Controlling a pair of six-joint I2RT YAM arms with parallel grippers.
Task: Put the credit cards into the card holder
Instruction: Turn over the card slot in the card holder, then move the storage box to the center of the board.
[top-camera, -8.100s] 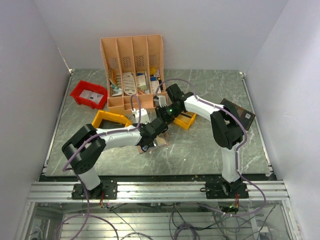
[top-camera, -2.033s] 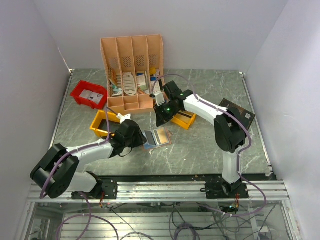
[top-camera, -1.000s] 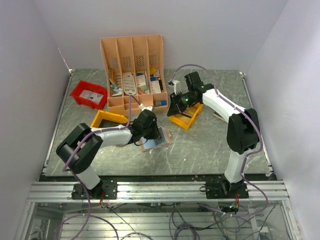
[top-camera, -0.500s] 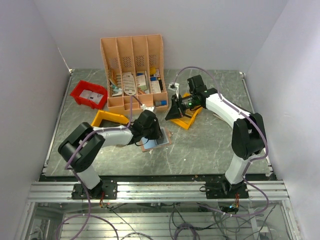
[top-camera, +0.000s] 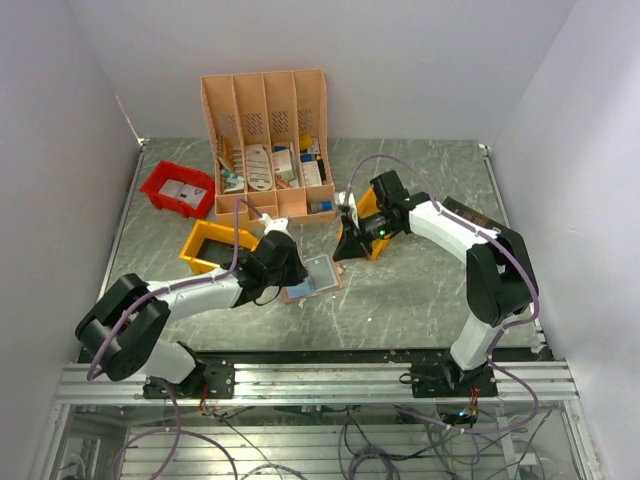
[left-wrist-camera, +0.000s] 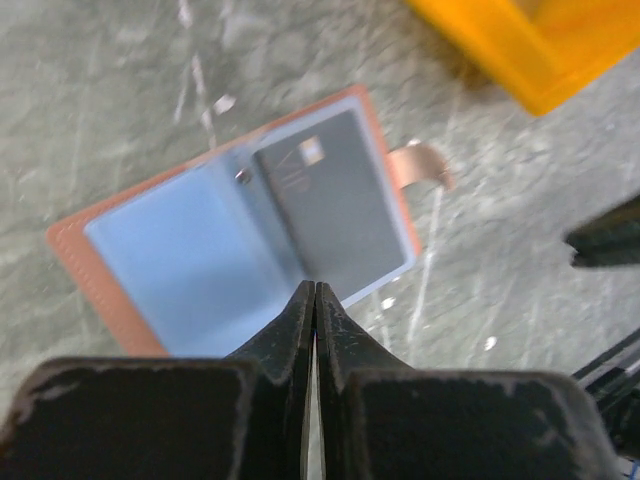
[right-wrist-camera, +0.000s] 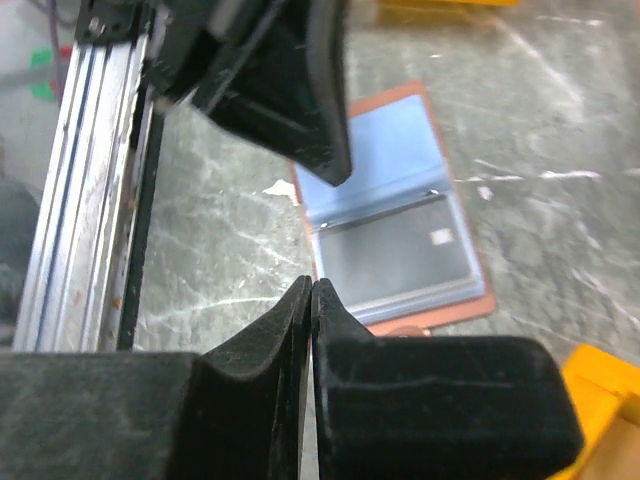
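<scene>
Tabletop (top-camera: 420, 290): grey marbled, card holder (top-camera: 318, 272) open on it | walls (top-camera: 420, 60): plain white

Desk (top-camera: 400, 300): grey-green marbled top, metal-edged. Walls (top-camera: 420, 70): plain pale lilac-white panels on three sides. Aluminium rail (top-camera: 320, 381): along desk's front edge. Light: even, diffuse.

The card holder (left-wrist-camera: 150, 250) lies spread open and flat on the tabletop (left-wrist-camera: 120, 90), inner faces up. Its tan-brown leather-like cover frames two pale blue clear pockets, and its strap tab (left-wrist-camera: 415, 165) curls off one edge. One pocket holds a dark grey credit card (left-wrist-camera: 330, 205) with a small pale chip; the other shows plain blue.
</scene>
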